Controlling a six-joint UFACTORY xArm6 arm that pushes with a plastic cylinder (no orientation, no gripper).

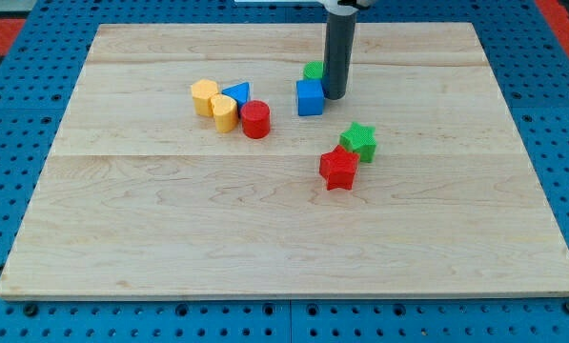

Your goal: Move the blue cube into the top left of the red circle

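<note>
The blue cube (310,97) sits on the wooden board, above the middle. The red circle, a red cylinder (255,119), stands to its left and slightly lower. My tip (334,95) rests on the board right against the blue cube's right side. The rod rises straight up from there and leaves the view at the top.
A green block (314,70) sits just behind the blue cube, partly hidden by the rod. A blue triangle (236,93) and two yellow blocks (205,96) (224,112) cluster left of the red cylinder. A green star (359,141) and red star (338,168) lie lower right.
</note>
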